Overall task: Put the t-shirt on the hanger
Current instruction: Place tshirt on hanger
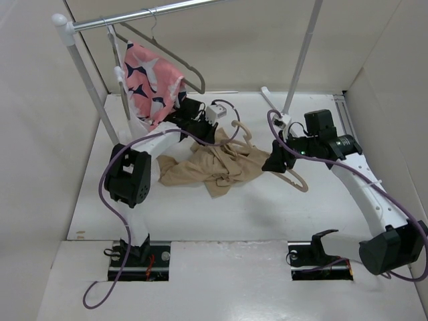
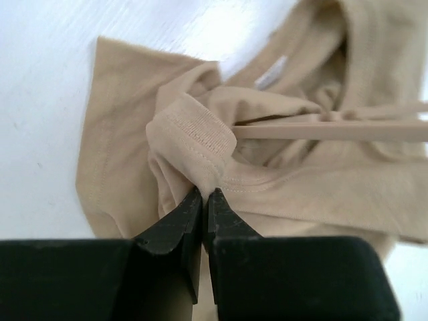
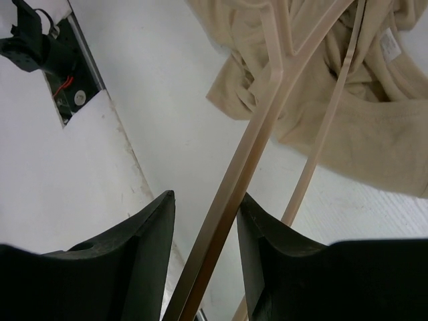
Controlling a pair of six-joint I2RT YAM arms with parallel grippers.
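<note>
White tabletop point(image 1: 200, 221) beneath clothes rail point(image 1: 147, 13). Tan t-shirt point(image 2: 301, 180) heaped just ahead of left gripper point(image 2: 202, 200), clenched on a fold of the ribbed neckband. Cream hanger point(image 3: 257, 144) running out from between jaws of right gripper point(image 3: 204, 221), seemingly gripped, far end poked in among cloth ahead. Done so far: both pieces in hand, one hanger arm near collar. Left to do: neck opening over both shoulders, then straightening. Judged barely under way.
</note>
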